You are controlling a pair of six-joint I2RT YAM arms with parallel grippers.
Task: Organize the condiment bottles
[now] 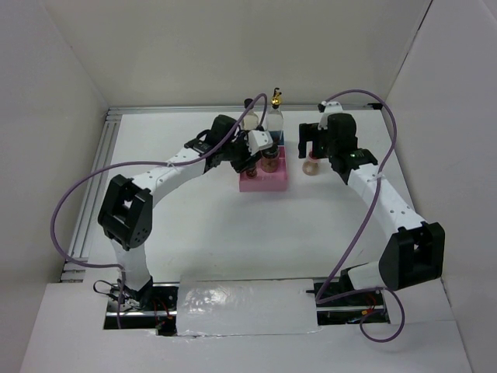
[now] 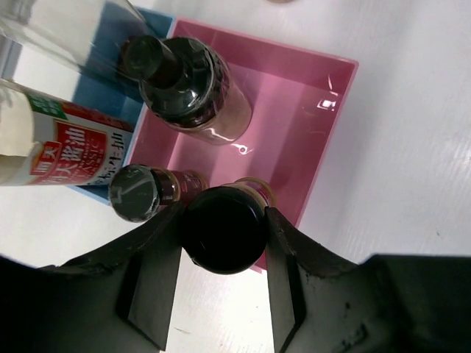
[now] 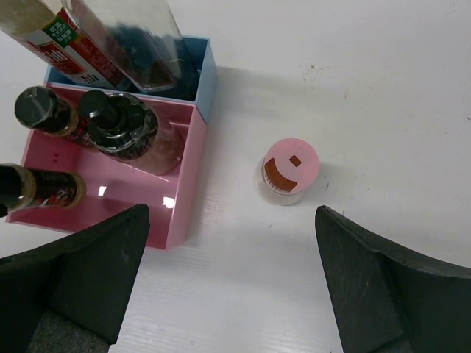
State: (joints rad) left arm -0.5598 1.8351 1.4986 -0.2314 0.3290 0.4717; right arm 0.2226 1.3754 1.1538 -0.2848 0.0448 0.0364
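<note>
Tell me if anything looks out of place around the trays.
The pink-lidded jar stands alone on the table, right of the pink tray, outside both trays. The rest stand in that tray or the blue tray, except a black-capped bottle the left gripper holds at the pink tray's edge. No spill or damage shows.

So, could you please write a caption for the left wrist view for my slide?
Left fingers grip a black-capped bottle at the pink tray's edge; two more bottles stand inside.

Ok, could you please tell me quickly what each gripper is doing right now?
Left gripper: shut on the black-capped bottle.
Right gripper: open, holding nothing.
</note>
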